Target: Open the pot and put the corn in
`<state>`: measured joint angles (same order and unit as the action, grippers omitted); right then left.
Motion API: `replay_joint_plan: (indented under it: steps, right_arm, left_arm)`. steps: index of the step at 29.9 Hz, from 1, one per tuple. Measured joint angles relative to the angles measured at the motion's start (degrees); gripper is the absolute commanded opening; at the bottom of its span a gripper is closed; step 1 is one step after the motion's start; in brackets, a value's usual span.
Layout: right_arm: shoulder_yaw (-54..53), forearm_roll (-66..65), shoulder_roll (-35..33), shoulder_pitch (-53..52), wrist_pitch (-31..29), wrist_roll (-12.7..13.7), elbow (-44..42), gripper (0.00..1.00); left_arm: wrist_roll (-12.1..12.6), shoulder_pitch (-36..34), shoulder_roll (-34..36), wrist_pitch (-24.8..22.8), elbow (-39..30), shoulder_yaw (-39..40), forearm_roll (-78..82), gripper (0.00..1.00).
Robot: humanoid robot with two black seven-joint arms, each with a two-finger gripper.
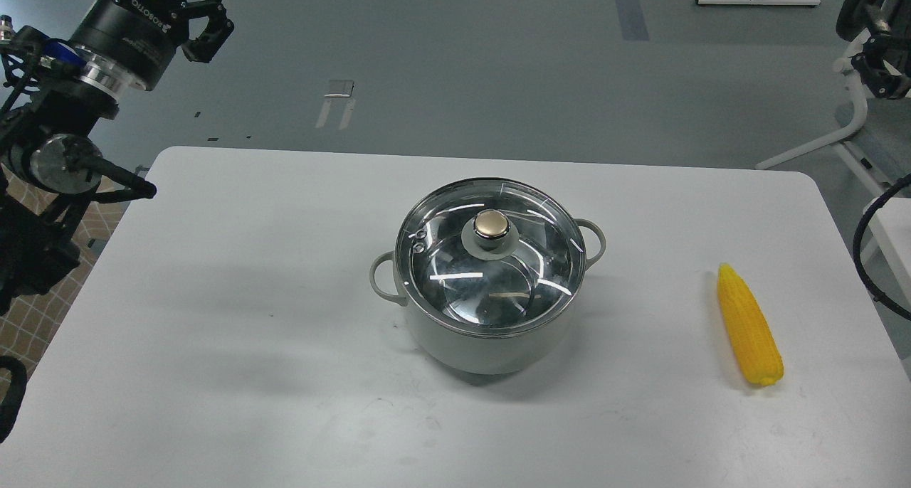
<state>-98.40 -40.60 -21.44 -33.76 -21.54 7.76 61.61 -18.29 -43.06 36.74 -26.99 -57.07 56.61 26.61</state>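
The pot point(491, 338), 1 round pale grey-green vessel with 2 small loop handles, stands upright near the middle of the white bench point(249, 274). It is covered by 1 glass lid point(441, 282) that sits level on the steel rim, with 1 gold knob point(492, 226) at its centre. Through the glass only the shiny steel interior and bright reflections show; I see nothing lying inside. 1 corn point(747, 326), a bright yellow tapered cob, lies flat on the bench well to the right of the pot and apart from it, its narrow tip pointing toward the far edge and its blunt end toward the near edge. The left end effector point(213, 11) hangs at the upper left, above the grey floor point(462, 75) beyond the bench's far edge, well clear of pot and corn; its 2 fingers stand visibly spread with nothing between them and nothing touching them. The right end effector point(879, 68) is at the upper right edge, dark and partly cut off, and I cannot tell whether it is spread or closed; it touches neither pot nor corn.
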Motion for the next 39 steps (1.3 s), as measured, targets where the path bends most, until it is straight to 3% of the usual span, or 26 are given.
replay_joint_plan:
  steps: [7, 11, 15, 19, 29, 39]
  right_arm:
    - [-0.4, 0.0, 0.0, 0.1, 0.1, -0.4, 0.0, 1.0]
    - [-1.0, 0.0, -0.1, 0.1, 0.1, -0.4, 0.1, 1.0]
    - [-1.7, 0.0, -1.2, 0.5, 0.1, -0.4, 0.8, 1.0]
    - [-2.0, 0.0, -1.9, 0.8, 0.1, -0.4, 0.9, 1.0]
    - [-2.6, 0.0, -2.1, 1.8, 0.1, -0.4, 1.6, 1.0]
    - [-2.8, 0.0, -2.1, 2.3, 0.1, -0.4, 2.1, 1.0]
  left_arm:
    - [-0.1, -1.1, 2.6, 6.0, -18.9, 0.5, 29.0, 0.94]
    - [-0.4, -1.5, 2.2, 6.7, -27.1, -1.0, 48.7, 0.94]
    - [-5.2, -1.7, -0.6, 7.5, -30.9, -6.8, 69.6, 0.92]
    - [-7.0, -1.9, -2.9, 9.6, -31.5, -11.2, 82.8, 0.88]
    - [-7.3, -2.3, -7.5, 14.1, -30.6, -22.9, 96.1, 0.78]
    - [-6.9, -1.7, -14.7, 15.0, -20.1, -24.3, 97.9, 0.74]
